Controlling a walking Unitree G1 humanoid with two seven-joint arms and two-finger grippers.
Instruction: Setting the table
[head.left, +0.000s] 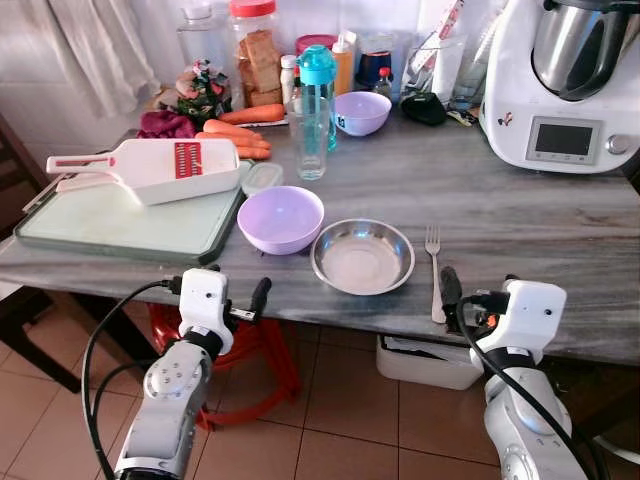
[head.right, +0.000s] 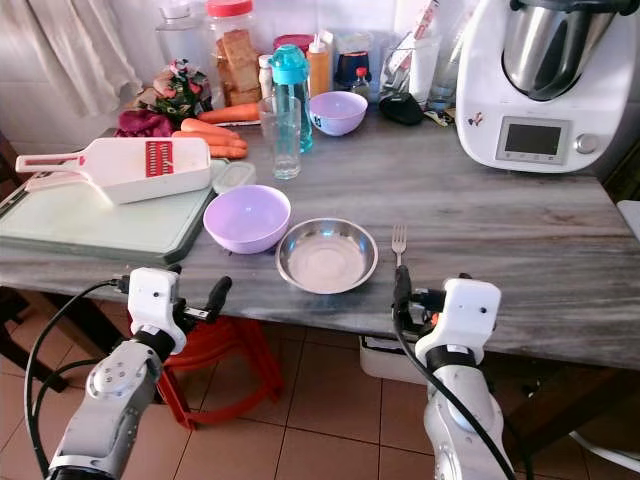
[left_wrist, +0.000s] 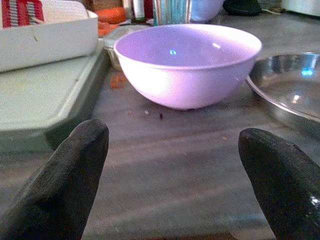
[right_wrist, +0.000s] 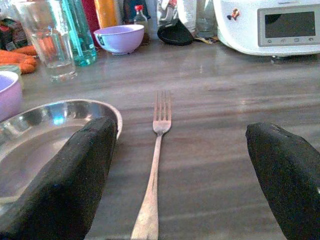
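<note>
- A shallow round steel plate (head.left: 362, 256) sat near the grey marbled counter's (head.left: 540, 225) front edge, a silver fork (head.left: 434, 270) just right of it, a lilac plastic bowl (head.left: 281, 218) touching its left.
- Both the left pincer (head.left: 258, 297) and right pincer (head.left: 449, 292) gaped wide, empty, at the counter's edge; a clear drinking glass (head.left: 309, 150) apparently awaited placing.

A grey wooden table (head.left: 520, 230) was placed across the frame. Terracotta floor tiles (head.left: 350, 410) were seen below, a red stool (head.left: 262, 352) underneath, and a white curtain (head.left: 95, 40) at upper left.
</note>
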